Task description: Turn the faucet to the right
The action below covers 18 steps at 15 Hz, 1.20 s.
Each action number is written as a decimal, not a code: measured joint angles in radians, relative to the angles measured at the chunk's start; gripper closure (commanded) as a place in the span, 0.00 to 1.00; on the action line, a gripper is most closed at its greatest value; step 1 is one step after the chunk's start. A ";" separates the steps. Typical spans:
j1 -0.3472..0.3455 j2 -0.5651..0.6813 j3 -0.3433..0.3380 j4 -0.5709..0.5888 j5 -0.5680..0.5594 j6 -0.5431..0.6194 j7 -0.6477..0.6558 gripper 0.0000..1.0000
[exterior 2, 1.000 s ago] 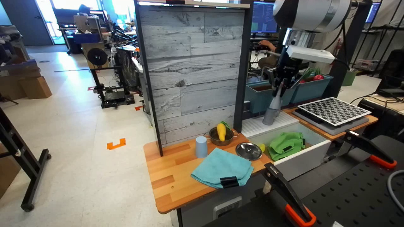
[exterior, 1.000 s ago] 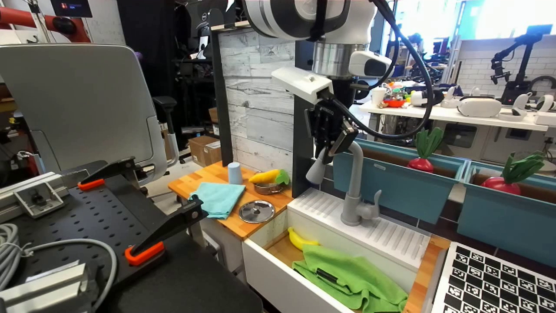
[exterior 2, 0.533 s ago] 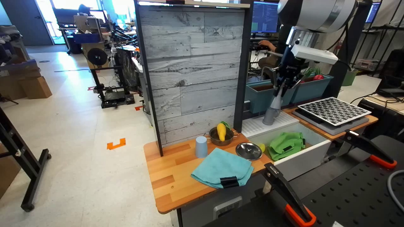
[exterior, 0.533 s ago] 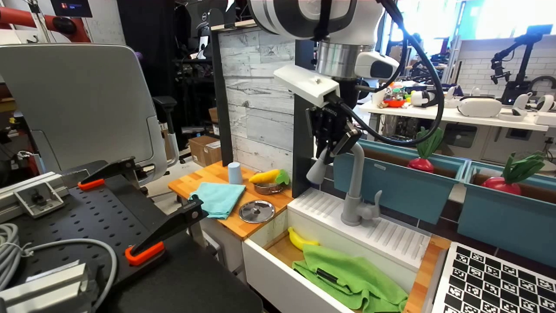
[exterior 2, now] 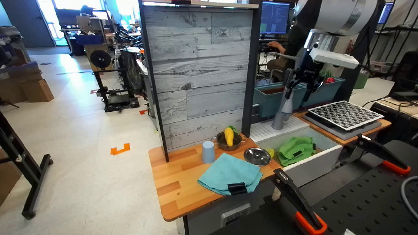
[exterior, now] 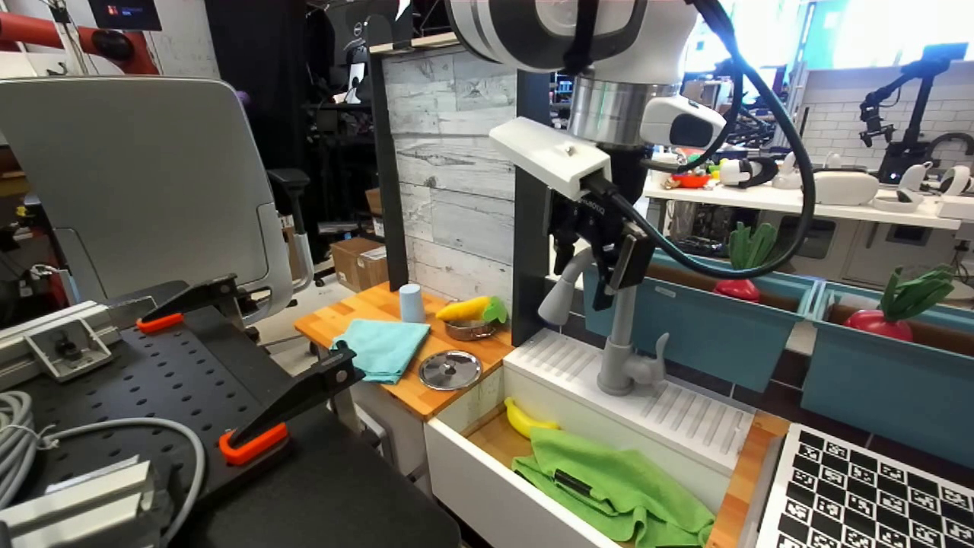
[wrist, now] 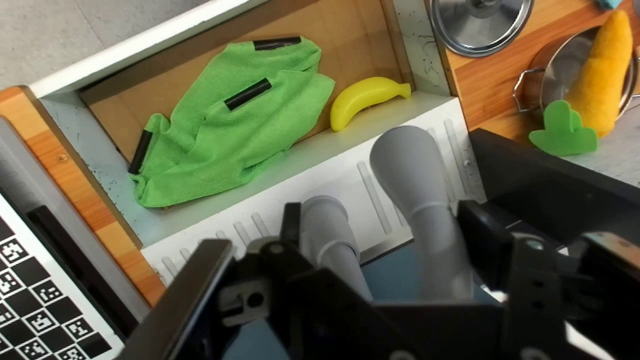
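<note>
At the left of the frame in an exterior view, two orange-tipped clamps sat on a perforated black board, presumably to keep it still. Toward the centre, the wooden worktop carried one turquoise cloth, one blue cup, one steel lid and one steel pot — the lid lying apart, perhaps so that the lone toy squash could rest on the pot. Just beyond, the white sink basin held one banana and one green cloth.

Right of centre stood one grey gooseneck faucet, upright on the ribbed drainboard, with its spout aimed toward the lower left. Over it hung the end effector, spread wide with nothing in its grip; in the wrist view the spout showed between the two fingers, likely just let go after being swung round. Whether either finger touched it could not be told. The turn seemed finished — the spout stayed in place as the fingers opened.

Farther right, two blue planters bore two toy radishes, one apiece, and one chequered marker board lay in the lower right corner.
</note>
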 measured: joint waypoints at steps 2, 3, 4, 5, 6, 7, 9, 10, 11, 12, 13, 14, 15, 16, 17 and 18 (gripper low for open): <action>-0.003 0.000 -0.006 -0.001 0.000 0.000 0.000 0.00; -0.003 0.000 -0.008 -0.001 0.000 0.000 0.000 0.00; -0.004 0.000 -0.009 -0.002 0.000 0.000 0.000 0.00; -0.004 0.000 -0.009 -0.002 0.000 0.000 0.000 0.00; -0.004 0.000 -0.009 -0.002 0.000 0.000 0.000 0.00; -0.004 0.000 -0.009 -0.002 0.000 0.000 0.000 0.00; -0.004 0.000 -0.009 -0.002 0.000 0.000 0.000 0.00; -0.004 0.000 -0.009 -0.002 0.000 0.000 0.000 0.00; -0.004 0.000 -0.009 -0.002 0.000 0.000 0.001 0.00; -0.004 0.000 -0.009 -0.002 0.000 0.000 0.001 0.00; -0.004 -0.001 -0.009 -0.003 0.000 0.000 0.002 0.00; -0.004 -0.001 -0.010 -0.003 0.000 0.000 0.004 0.00; -0.003 -0.002 -0.011 -0.003 0.000 0.000 0.012 0.00; -0.003 -0.002 -0.013 -0.004 0.000 -0.001 0.025 0.00; -0.003 -0.003 -0.014 -0.005 0.000 -0.004 0.038 0.00; -0.003 -0.004 -0.015 -0.005 0.000 -0.008 0.052 0.00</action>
